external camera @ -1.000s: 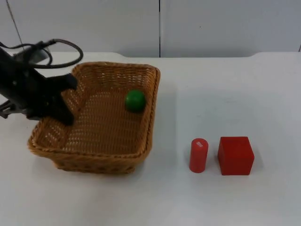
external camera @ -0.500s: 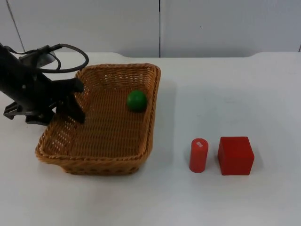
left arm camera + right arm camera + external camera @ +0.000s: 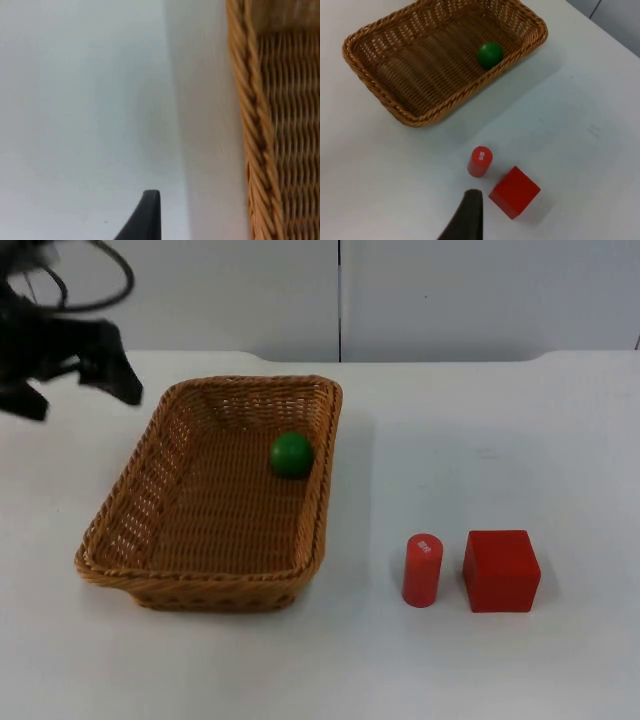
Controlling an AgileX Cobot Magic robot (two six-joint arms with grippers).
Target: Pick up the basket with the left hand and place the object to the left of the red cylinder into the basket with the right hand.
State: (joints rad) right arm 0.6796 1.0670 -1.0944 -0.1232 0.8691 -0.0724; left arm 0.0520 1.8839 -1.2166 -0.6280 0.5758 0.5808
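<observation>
On the white table [image 3: 520,430] before the grey partition wall [image 3: 470,295], the basket [image 3: 205,585] rests.

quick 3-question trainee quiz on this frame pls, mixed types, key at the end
1. True or false: the green ball lies inside the wicker basket.
2. Which object stands directly beside the red cylinder on the table? A) red cube B) blue cup C) yellow block
3. Fill in: the left end effector is ___ the basket. (gripping / clear of)

Key
1. True. The ball sits on the basket floor near the far right wall.
2. A. The cube stands just right of the cylinder in the top view.
3. Clear of. It hangs off the basket's far left corner, and the basket sits flat on the table.
</observation>
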